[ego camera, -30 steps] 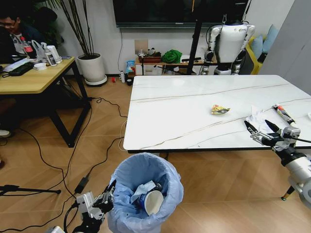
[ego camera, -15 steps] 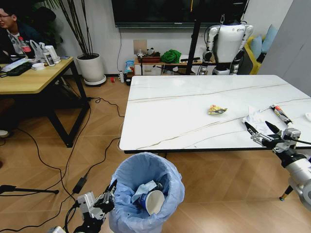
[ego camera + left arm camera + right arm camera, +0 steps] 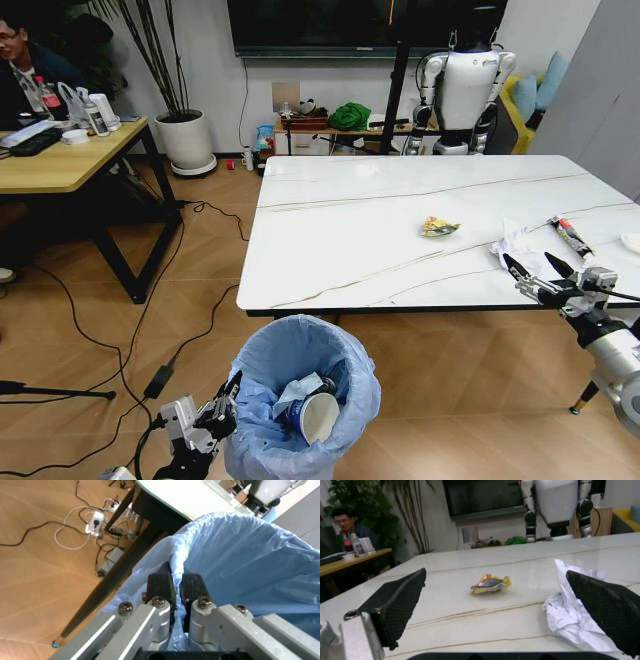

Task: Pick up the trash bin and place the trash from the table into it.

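Note:
The trash bin, lined with a light-blue bag, hangs low in front of me, just off the table's near edge. My left gripper is shut on the bag-covered rim. Inside the bin lie a blue paper cup and some crumpled paper. On the table are a yellow snack wrapper, a crumpled white tissue, a red-black tube and a white disc. My right gripper is open at the table's near right edge, just short of the tissue.
A light wooden desk stands at the left with a person seated behind it. Cables run over the wooden floor. A potted plant and another robot stand by the back wall. A black table leg slants beside the bin.
The whole picture has shifted as the camera moved, so the table and its litter sit a little farther left. Both grippers keep their pose; the left still holds the bin.

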Motion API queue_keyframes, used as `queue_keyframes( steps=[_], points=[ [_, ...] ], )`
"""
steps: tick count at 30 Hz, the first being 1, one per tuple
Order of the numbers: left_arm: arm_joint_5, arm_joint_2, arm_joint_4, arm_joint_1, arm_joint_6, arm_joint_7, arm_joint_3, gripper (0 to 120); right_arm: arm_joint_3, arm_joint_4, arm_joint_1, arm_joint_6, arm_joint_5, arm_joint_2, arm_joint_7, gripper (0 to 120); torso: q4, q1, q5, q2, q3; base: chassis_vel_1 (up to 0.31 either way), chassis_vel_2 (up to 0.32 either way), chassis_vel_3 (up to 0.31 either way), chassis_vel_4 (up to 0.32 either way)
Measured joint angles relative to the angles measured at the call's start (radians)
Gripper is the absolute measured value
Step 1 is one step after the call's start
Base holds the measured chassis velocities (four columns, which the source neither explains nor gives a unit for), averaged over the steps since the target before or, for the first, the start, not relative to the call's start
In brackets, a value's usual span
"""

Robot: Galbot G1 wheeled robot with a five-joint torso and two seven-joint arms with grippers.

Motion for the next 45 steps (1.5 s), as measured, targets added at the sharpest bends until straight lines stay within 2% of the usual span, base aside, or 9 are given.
queue_keyframes(
  steps=[45],
  points=[
    [0.009,-0.007,0.003,0.004,-0.001,0.002,0.004,0,-0.009,-0.022,-0.002,0.043,-0.051,-0.003,-0.044,100,0.0000,0.000,0.0003,0.000,0.000,-0.101,-0.101,0.103,0.104]
  ],
)
